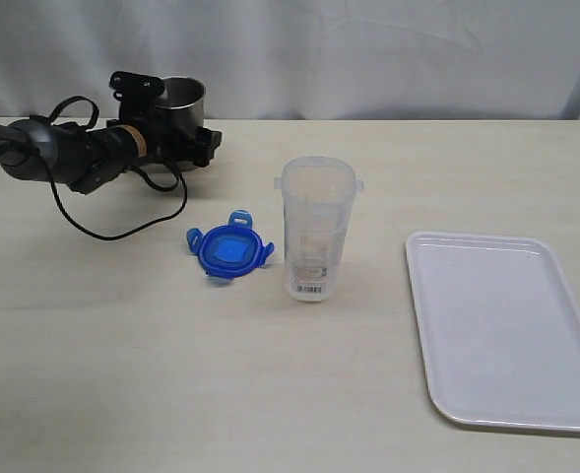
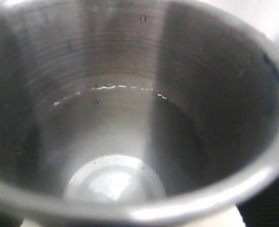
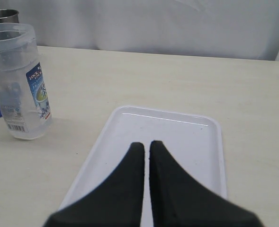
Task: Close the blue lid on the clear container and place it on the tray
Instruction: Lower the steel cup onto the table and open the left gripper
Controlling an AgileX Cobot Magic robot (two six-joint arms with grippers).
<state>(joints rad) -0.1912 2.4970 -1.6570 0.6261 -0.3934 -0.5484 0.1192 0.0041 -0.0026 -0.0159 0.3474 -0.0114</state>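
Steel cup (image 1: 184, 95), partly hidden behind left claw (image 1: 171, 123), seemingly between its jaws.

Left arm (image 1: 68, 153) outstretched, jaws wide; right jaws closed.

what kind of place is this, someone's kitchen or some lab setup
Probably a robot test bench, not a kitchen: a pale table backed by a plain white curtain, with a cabled robot arm reaching over it.
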